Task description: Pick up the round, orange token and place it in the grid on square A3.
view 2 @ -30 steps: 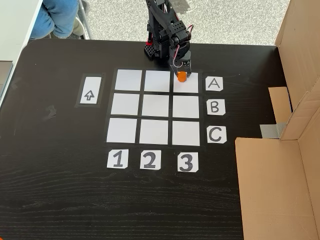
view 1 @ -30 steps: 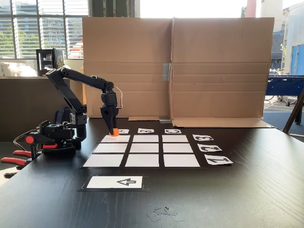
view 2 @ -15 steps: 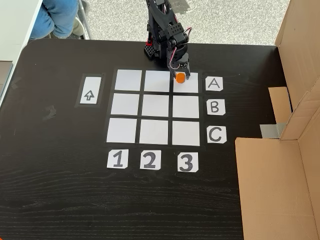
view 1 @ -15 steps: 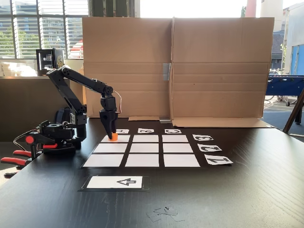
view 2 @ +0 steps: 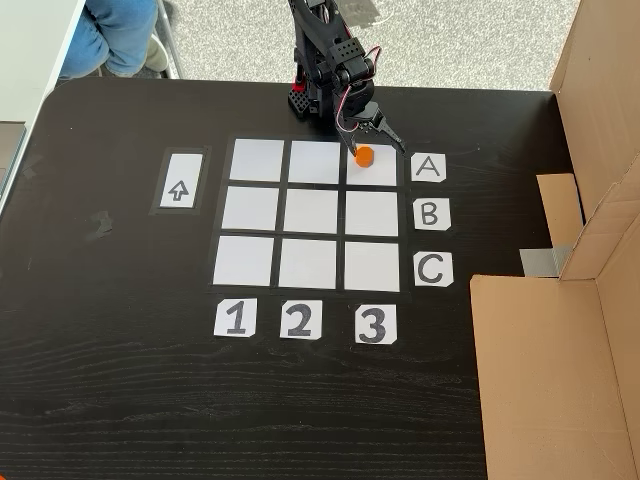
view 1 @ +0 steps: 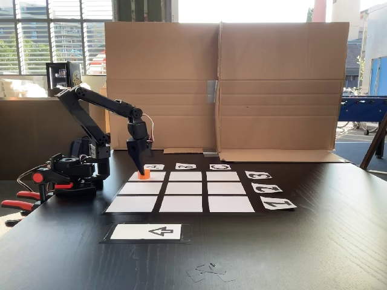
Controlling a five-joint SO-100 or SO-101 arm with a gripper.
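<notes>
the token sits on its square

the orange token point(view 2: 363, 155) sits flat on square a3 point(view 2: 372, 172), the white cell in the row by the card with the letter a point(view 2: 428, 168) and in the column above the card with the number 3 point(view 2: 375, 324); it lies near the far edge of that cell, on the arm's side; the pincer point(view 2: 378, 130) hangs just over it with its two fingers spread wide apart, and it holds nothing; one finger point(view 2: 391, 133) points out toward the letter card; i think the fingers are open like this to let the token go, so the put-down part looks done; in the side fixed view the token point(view 1: 143, 174) rests on the corner cell of the grid point(view 1: 181, 204) and the pincer point(view 1: 138, 164) stands right above it; the arrow card point(view 2: 181, 181) lies apart on the dark desk point(view 2: 120, 360).

the token is small, bright orange and round, like a short fat coin; it is much smaller than its cell; its top is flat.
</notes>
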